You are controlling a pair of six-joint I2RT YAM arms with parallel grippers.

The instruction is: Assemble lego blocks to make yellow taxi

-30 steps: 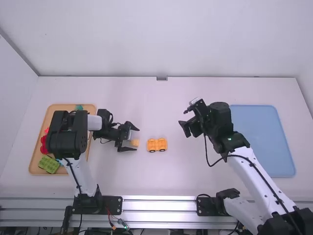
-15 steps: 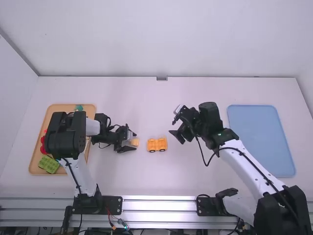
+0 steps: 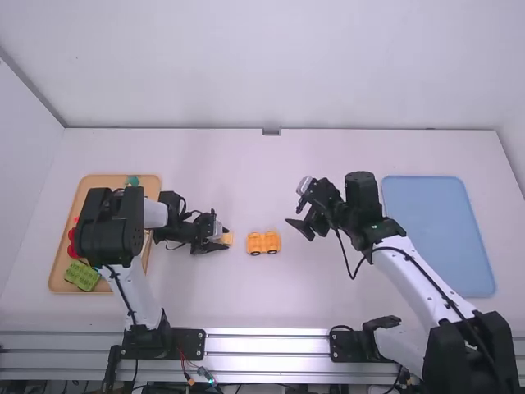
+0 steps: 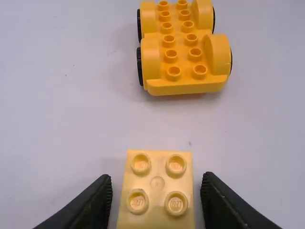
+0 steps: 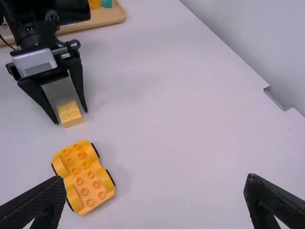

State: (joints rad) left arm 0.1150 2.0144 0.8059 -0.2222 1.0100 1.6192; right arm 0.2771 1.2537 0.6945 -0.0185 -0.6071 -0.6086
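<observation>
In the high view my left gripper (image 3: 224, 238) is low at the table around a pale yellow block (image 3: 227, 239). The left wrist view has this gripper (image 4: 157, 183) open, one finger on each side of the 2x2 block (image 4: 157, 191), with narrow gaps between. The orange-yellow wheeled base (image 3: 263, 242) stands just right of the block, studs up; its wheels show beside the base (image 4: 183, 62). My right gripper (image 3: 297, 211) is right of the base, and in the right wrist view this gripper (image 5: 155, 186) is wide open with nothing between its fingers.
A wooden tray (image 3: 59, 275) at the left holds a green block (image 3: 82, 276), red pieces (image 3: 72, 240) and a teal piece (image 3: 133, 180), partly under the left arm. A blue tray (image 3: 443, 230) lies at the right, beyond the right arm.
My left gripper's fingers have come closer together around the block. The right gripper has moved left toward the base, then slightly back. The base has stayed still.
</observation>
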